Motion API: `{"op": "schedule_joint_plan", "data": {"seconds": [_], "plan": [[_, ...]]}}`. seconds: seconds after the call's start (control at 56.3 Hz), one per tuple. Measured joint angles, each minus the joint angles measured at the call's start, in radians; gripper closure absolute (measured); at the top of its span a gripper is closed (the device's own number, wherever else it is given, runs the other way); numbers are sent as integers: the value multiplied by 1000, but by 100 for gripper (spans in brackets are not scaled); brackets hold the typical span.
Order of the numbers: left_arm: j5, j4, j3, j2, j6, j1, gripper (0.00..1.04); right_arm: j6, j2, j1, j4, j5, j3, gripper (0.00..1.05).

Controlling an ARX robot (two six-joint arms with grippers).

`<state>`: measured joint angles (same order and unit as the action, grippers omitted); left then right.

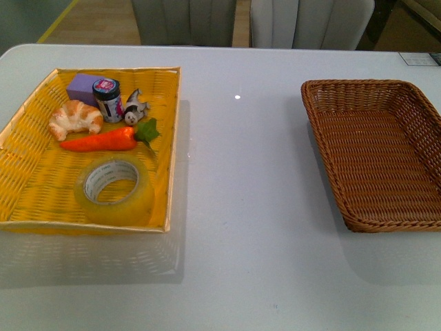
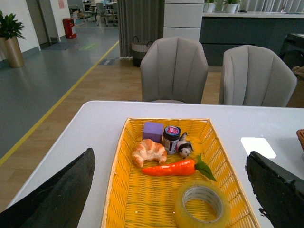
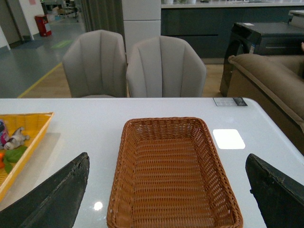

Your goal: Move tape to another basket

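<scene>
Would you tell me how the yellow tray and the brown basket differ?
The yellow tray holds the tape, a carrot and other items; the brown basket is empty. The tray is bright yellow, the basket dark brown. The tray lies left, the basket right. Both are woven and rectangular.

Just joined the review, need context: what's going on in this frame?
Nothing is grasped yet. The tape lies flat in the yellow tray, nearer the robot than the carrot, croissant and jar. The brown basket sits apart on the right and holds nothing. The left end effector faces the tray and the right end effector faces the basket; both are open, touching nothing.
</scene>
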<state>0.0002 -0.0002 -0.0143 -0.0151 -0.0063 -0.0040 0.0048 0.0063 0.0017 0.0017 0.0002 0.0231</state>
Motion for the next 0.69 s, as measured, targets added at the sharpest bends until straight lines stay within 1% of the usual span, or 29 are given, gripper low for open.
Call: {"op": "schedule_joint_plan", "data": {"seconds": [0.693], "plan": [[0, 0, 0, 0, 0, 0, 9, 0, 0, 0, 0, 0, 0, 9]]}}
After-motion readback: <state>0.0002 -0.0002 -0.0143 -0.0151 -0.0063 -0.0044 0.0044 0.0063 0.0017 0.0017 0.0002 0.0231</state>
